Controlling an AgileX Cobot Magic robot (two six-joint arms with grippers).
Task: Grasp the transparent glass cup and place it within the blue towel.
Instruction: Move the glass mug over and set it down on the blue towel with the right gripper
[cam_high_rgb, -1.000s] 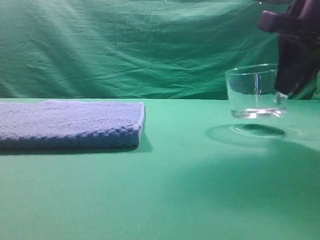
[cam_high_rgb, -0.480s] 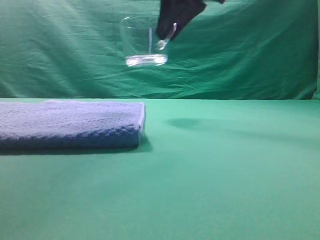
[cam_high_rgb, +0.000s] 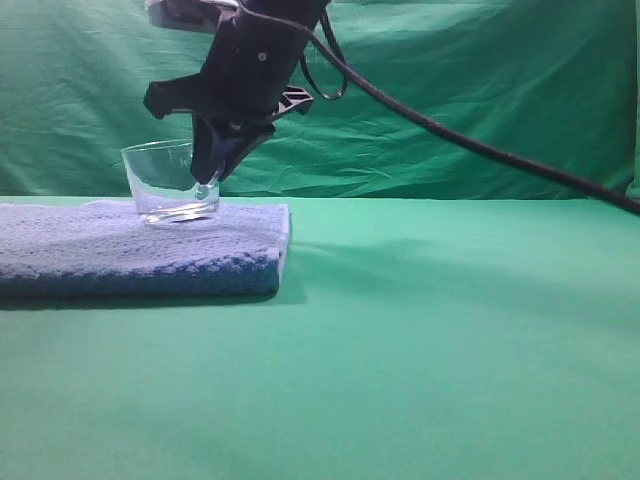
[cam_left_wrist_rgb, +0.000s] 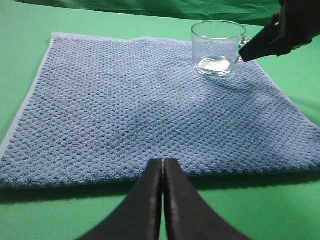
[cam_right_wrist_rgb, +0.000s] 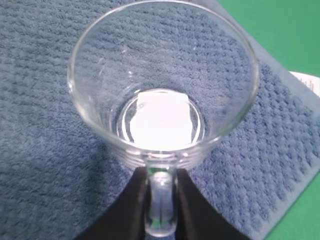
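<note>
Right tool (cam_right_wrist_rgb: 161, 200) clamped on transparent glass cup (cam_high_rgb: 171, 182) handle, upright near blue towel (cam_high_rgb: 130, 250) right edge, left tool (cam_left_wrist_rgb: 163, 167) closed lower centre, green counter (cam_high_rgb: 450, 350).

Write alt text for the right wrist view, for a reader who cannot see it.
Seen from above, a transparent glass cup stands upright over the blue towel, its handle clamped between the right gripper's two dark fingers at the bottom edge. Green table shows past the towel's right edge.
</note>
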